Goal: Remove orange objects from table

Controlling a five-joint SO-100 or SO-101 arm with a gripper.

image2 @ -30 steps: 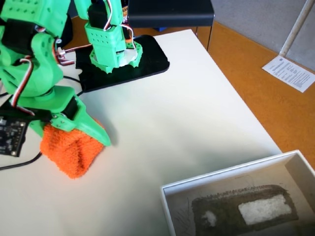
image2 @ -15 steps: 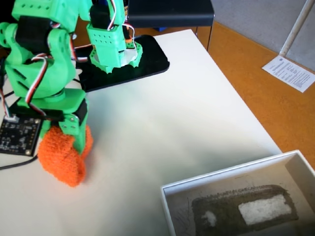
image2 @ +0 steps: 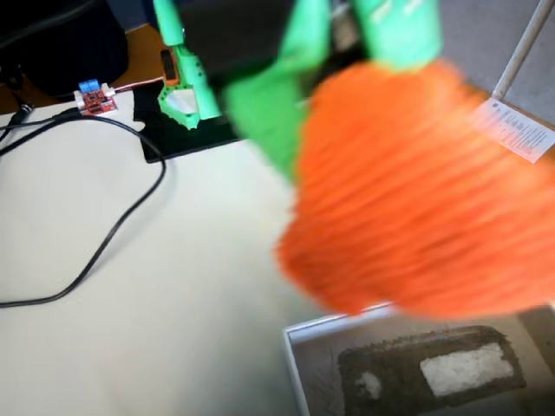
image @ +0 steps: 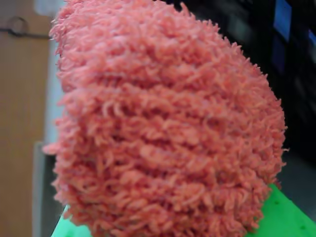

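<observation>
Your green jaws are clamped on the orange terry-cloth lump [image2: 416, 191], held in the air above the cream table [image2: 173, 303] and the white-rimmed box [image2: 295, 364], whose dark lining carries white patches.

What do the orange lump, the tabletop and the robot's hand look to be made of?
Orange lump: soft terry-like fabric, going by its looped fuzzy pile in ribbed rows. Tabletop: smooth cream-white sheet, probably laminate; matte, no grain visible. Hand: bright green hard plastic, likely printed, though blur hides any layer lines.
</observation>
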